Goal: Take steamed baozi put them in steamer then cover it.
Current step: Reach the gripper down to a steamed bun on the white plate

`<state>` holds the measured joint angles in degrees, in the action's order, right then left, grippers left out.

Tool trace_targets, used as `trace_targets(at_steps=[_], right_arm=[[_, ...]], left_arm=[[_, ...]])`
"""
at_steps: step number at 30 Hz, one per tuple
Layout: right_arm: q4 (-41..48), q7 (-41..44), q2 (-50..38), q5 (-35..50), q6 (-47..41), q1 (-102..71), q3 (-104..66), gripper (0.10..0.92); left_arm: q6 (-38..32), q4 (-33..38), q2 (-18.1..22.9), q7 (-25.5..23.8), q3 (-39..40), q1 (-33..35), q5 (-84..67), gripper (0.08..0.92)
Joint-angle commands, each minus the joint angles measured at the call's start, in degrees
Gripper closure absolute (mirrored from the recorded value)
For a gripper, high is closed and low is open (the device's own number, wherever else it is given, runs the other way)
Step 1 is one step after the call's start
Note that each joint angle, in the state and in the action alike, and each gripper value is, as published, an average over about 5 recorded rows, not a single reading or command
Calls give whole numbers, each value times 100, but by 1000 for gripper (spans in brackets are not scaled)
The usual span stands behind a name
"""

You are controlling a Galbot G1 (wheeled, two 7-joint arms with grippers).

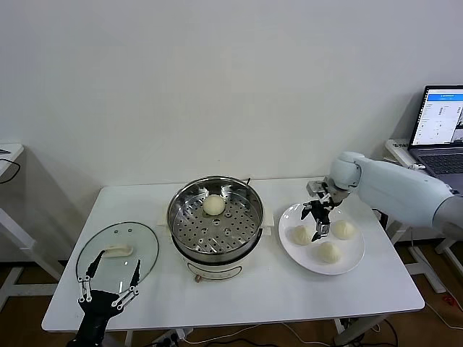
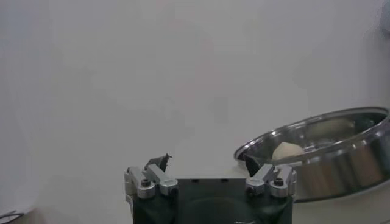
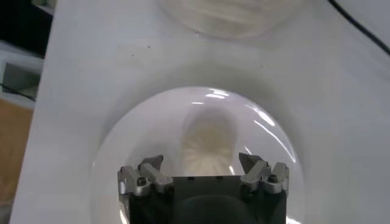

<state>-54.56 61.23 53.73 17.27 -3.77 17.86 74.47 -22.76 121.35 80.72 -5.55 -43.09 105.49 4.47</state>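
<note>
While our right gripper [image 1: 319, 220] hovers jaws apart over the plate [image 1: 354, 258] holding three baozi [image 1: 328, 251], one bun [image 1: 213, 205] sits in the steamer [image 1: 181, 210]; left gripper [image 1: 108, 283] is open by the cover [image 1: 148, 249].

A white table [image 1: 239, 289] carries a round white plate [image 1: 354, 249]. An open laptop [image 1: 440, 130] with a lit screen sits on a side desk [image 1: 396, 148] nearby.

White table [image 1: 239, 289], glass cover [image 1: 118, 253] at left, steamer [image 1: 215, 224] centre, white plate [image 1: 351, 262] right
</note>
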Motion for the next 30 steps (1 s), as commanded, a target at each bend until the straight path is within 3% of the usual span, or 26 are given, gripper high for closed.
trace_targets(at_steps=[1, 10, 17, 30], right_arm=[[281, -348, 201, -45, -118, -304, -37, 203], [392, -366, 276, -212, -128, -405, -143, 207], [361, -390, 234, -291, -136, -467, -180, 288], [-295, -32, -127, -330, -79, 262, -422, 360]], left_arm=[[-28, -15, -24, 1, -65, 9, -4, 177], [-82, -64, -7, -4, -47, 29, -5, 177], [-76, -30, -14, -5, -62, 38, -31, 177], [-45, 73, -65, 4, -77, 39, -43, 177]])
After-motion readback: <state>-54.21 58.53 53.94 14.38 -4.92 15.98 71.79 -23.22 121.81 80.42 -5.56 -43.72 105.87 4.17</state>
